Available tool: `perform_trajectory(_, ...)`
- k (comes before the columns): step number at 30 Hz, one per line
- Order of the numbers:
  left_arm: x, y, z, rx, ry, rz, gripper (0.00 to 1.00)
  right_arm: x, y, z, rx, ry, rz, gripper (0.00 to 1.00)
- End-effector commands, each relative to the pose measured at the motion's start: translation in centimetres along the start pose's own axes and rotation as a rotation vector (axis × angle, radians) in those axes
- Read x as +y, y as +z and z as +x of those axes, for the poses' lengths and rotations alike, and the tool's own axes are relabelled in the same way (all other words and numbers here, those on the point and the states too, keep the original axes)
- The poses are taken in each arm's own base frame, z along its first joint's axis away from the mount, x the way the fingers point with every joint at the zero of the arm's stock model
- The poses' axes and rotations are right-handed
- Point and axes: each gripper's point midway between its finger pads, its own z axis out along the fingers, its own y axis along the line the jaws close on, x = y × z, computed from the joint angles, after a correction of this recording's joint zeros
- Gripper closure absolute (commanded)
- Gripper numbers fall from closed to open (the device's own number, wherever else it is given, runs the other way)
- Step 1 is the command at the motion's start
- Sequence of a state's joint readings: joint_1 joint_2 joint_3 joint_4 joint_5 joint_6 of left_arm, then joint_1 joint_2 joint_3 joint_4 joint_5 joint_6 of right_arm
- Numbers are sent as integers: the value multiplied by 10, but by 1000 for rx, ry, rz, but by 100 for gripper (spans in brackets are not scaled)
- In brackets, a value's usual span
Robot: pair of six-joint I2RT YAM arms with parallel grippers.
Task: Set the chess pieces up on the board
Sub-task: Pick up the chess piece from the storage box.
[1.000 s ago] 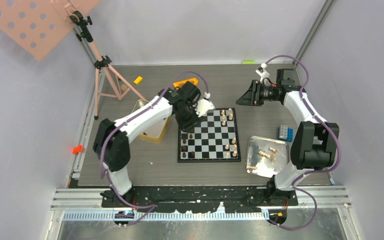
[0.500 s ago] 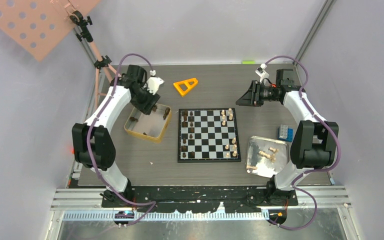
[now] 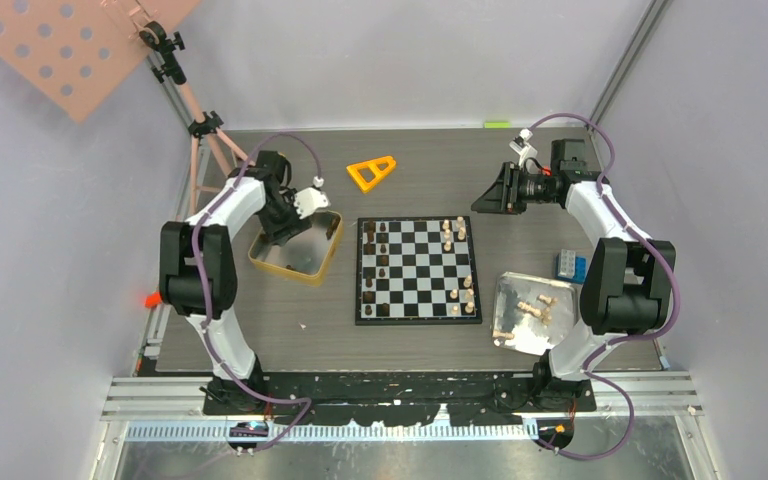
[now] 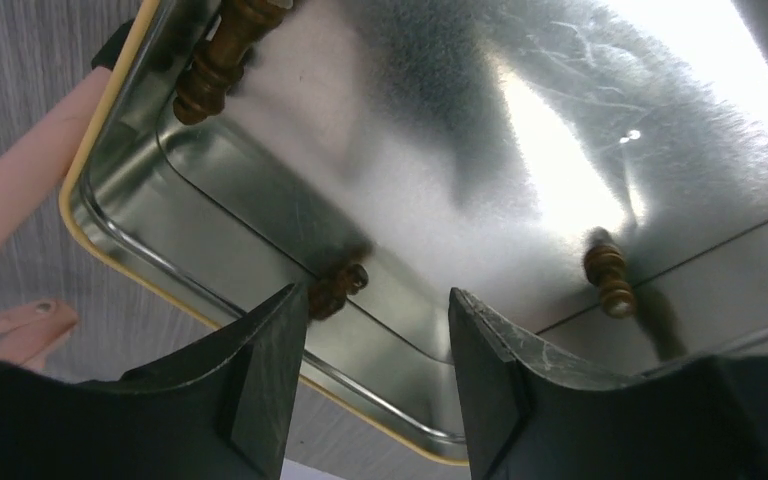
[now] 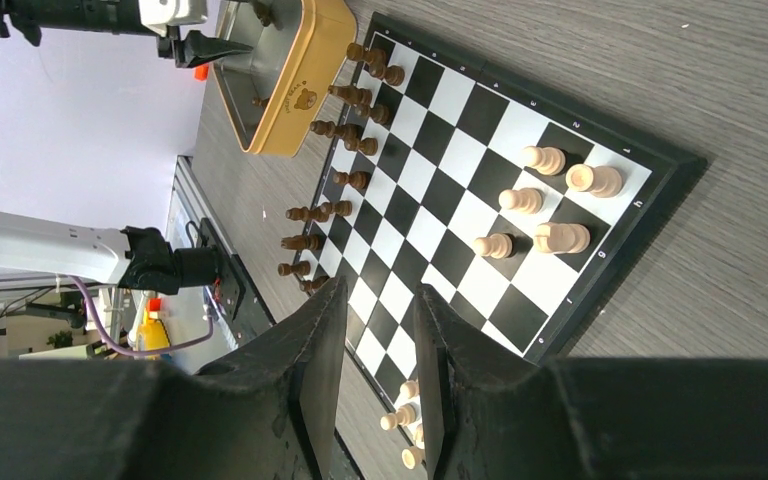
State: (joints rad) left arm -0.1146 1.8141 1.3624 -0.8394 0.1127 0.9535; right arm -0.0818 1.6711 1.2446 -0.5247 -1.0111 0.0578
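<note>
Two end effectors are hanging either side of the board (image 3: 420, 285). We are seeing the left end effector (image 4: 375, 297) open and empty over the gold tin (image 4: 110, 225) left of the board, where four dark chess pieces (image 4: 338, 290) are lying. The right end effector (image 5: 380, 290) is hovering beyond the board's far right corner, jaws narrowly parted around nothing. Other dark chess pieces are lining the board's left edge, pale chess pieces (image 3: 457, 233) its right.
</note>
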Motion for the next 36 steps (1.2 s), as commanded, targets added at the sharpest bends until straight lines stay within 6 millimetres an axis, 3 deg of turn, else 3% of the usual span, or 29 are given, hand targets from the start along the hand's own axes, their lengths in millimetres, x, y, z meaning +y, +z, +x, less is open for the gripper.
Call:
perform_trajectory(1,23,11,0,11,185,-40,44,5,-4,-12,-23,-48,1,63)
perform_trajectory(15,24,38,31,166,318,-2,52,-2,-1,-10,-8,-39,8,63)
perform_trajectory(26,31,47,35,202,353,-27,67,-1,-2,-10,-7,-42,6,64)
perform_trajectory(30,34,44,34,206,373,-53,71,-2,-1,-9,-3,-37,3,63)
perform_trajectory(36,34,35,27,195,385,-81,84,-1,-1,-8,-1,-35,1,64)
